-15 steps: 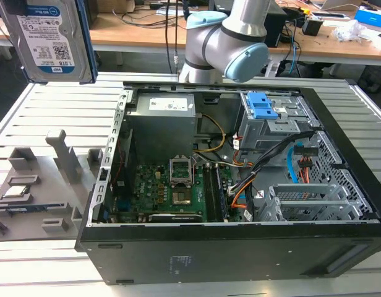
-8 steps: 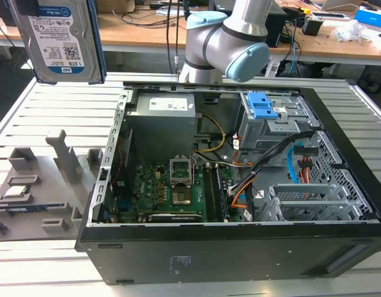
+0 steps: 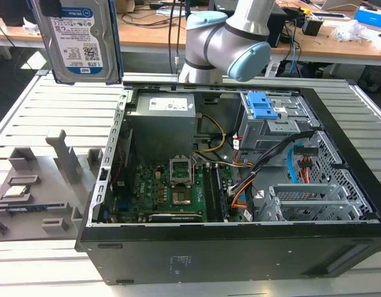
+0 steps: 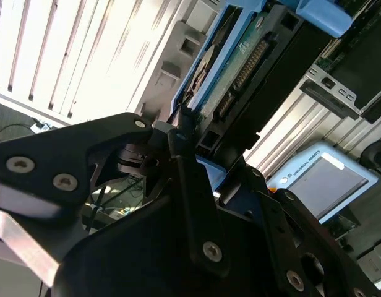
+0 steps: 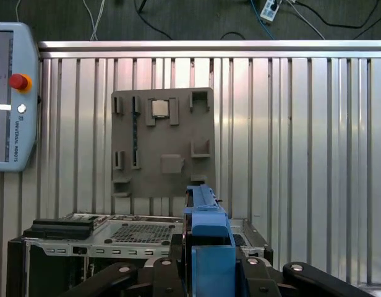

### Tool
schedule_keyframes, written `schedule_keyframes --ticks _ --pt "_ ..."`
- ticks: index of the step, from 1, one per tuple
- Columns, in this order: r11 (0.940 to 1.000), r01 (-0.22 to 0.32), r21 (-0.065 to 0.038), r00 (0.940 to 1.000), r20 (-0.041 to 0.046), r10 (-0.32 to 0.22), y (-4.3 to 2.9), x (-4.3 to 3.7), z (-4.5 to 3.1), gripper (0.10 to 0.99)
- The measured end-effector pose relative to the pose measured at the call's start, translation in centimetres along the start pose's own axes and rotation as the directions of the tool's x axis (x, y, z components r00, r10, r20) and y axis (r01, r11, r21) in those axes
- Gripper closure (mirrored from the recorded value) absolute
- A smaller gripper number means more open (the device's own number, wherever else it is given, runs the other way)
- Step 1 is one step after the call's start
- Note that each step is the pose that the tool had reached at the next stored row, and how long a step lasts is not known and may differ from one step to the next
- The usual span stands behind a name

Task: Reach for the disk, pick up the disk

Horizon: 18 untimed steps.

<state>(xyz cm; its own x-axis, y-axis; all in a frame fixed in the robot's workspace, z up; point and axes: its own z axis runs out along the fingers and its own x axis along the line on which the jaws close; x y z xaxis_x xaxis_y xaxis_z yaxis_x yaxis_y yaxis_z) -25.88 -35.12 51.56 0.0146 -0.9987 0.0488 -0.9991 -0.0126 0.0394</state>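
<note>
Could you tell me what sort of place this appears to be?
Probably a robotics lab or workshop: an open computer case lies on a slatted metal table, cluttered desks with cables stand behind, and the gripper holds the disk in the air.

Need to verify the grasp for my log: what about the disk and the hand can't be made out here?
Exterior view: the top end of the disk is cut off by the picture's upper edge.
First wrist view: the disk is edge-on, so its label face is hidden; the hand covers its near end.
Second wrist view: a black finger of the hand hides where the disk's far side is gripped.
</note>
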Motion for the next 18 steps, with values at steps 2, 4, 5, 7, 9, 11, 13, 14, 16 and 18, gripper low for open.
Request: schedule_keyframes --ticks 2,4,5,7,9,11,13,14,16,18 --pt "1.0 0.0 0.0 1.0 -0.0001 0.0 -0.81 0.0 -0.04 0.722" --pt "1.0 0.0 0.0 1.0 0.0 0.0 -1.77 0.0 -0.07 0.722" --pt "1.0 0.0 0.0 1.0 0.0 0.0 -2.01 0.0 -0.08 0.722" --pt "1.0 0.0 0.0 1.0 0.0 0.0 -2.44 0.0 -0.1 0.722" --pt "1.0 0.0 0.0 1.0 -0.0001 0.0 -2.98 0.01 -0.12 0.722" --pt "1.0 0.0 0.0 1.0 0.0 0.0 -3.44 0.02 -0.14 0.722" --pt "1.0 0.0 0.0 1.0 -0.0001 0.0 -4.06 0.03 -0.16 0.722" --pt "1.0 0.0 0.0 1.0 -0.0001 0.0 -4.53 0.03 -0.18 0.722" --pt "1.0 0.0 0.0 1.0 0.0 0.0 -5.13 0.04 -0.2 0.722" --pt "1.0 0.0 0.0 1.0 0.0 0.0 -6.0 0.05 -0.24 0.722"
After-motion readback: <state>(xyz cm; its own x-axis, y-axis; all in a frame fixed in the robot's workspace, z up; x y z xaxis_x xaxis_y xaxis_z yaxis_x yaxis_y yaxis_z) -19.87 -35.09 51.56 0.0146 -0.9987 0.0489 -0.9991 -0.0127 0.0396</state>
